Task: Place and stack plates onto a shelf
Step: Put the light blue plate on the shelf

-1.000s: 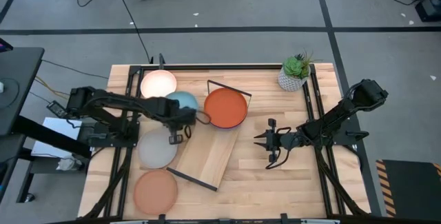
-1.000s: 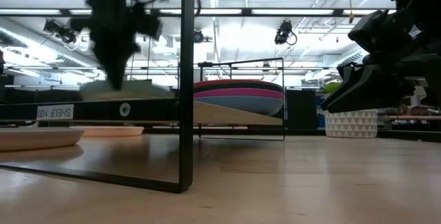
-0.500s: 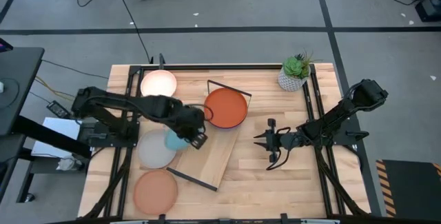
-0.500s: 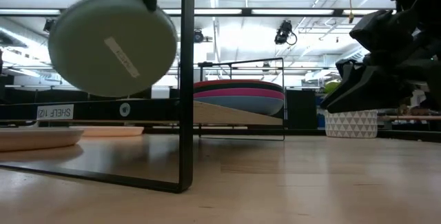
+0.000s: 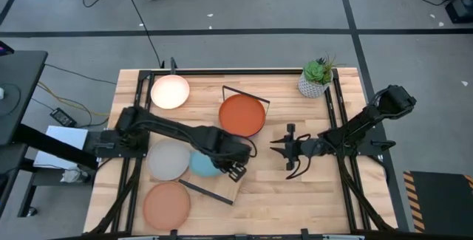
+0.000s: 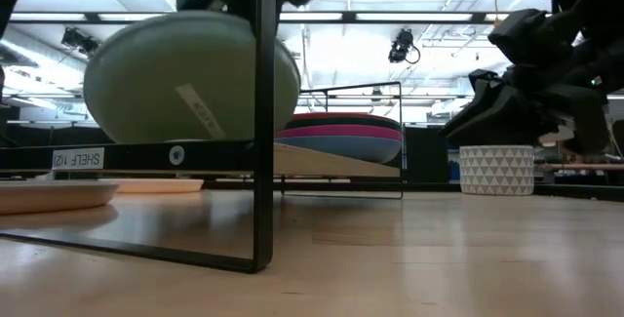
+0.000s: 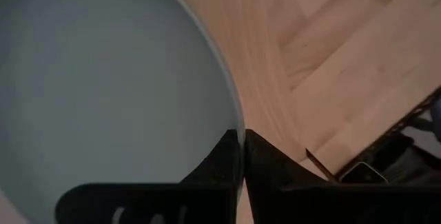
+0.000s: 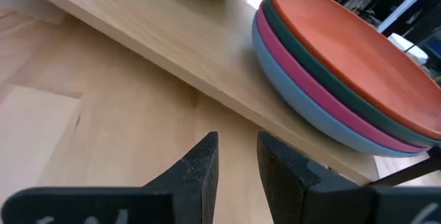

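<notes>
Left gripper (image 5: 238, 168) pinches the light blue plate (image 5: 203, 163) by its rim, holding it above the shelf (image 5: 222, 168) near end, probably to start a second stack beside the orange-topped stack (image 5: 241, 115). Right gripper (image 5: 279, 150) waits over the bench (image 5: 288, 196), fingers (image 8: 200, 165) slightly apart. Cream (image 5: 169, 91), grey (image 5: 167, 159) and peach (image 5: 166, 204) plates lie unshelved. The arm hides part of the held plate; lower stack colours show only in the low and right wrist views.

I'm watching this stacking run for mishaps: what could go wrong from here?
The left gripper pinches only the thin rim of the light blue plate, which is tilted above the shelf; it might slip or swing out. The shelf's black wire frame stands close beside the plate and could catch it. The right gripper waits near the orange-topped stack.
</notes>
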Robot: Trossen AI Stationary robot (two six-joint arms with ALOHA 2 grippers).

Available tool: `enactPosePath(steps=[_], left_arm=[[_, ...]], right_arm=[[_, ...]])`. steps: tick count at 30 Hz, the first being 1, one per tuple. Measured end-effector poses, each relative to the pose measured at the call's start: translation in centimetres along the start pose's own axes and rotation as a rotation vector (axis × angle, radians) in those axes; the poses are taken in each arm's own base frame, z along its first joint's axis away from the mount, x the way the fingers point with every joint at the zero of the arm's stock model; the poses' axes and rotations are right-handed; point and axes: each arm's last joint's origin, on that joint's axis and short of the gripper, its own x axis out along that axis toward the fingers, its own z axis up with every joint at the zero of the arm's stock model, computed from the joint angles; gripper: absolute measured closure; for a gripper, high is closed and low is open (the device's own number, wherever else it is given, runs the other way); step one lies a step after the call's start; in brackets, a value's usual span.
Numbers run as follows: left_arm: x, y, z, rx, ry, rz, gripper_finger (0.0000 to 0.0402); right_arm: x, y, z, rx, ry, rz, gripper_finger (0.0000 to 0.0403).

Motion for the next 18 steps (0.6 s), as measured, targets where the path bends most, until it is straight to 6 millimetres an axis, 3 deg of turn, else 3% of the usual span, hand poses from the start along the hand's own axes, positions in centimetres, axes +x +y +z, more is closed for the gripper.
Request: enactPosePath(steps=[5,14,18], left_arm=[[1.4,-0.2,0.1,0.026,0.032,0.018,0.0386],[1.4,-0.7,0.6,0.055,-0.035,-0.026,0.0385],[1.4,-1.2,0.5,0.12,-0.055,-0.06,0.0365]], right_arm=[[0.2,-0.4,0.1,0.001,-0.008,-0.001,0.0296],[0.3,-0.5,0.0,0.009,-0.01,0.028,0.0296],[0.3,-0.5,0.0,0.016,-0.01,0.029,0.0296]])
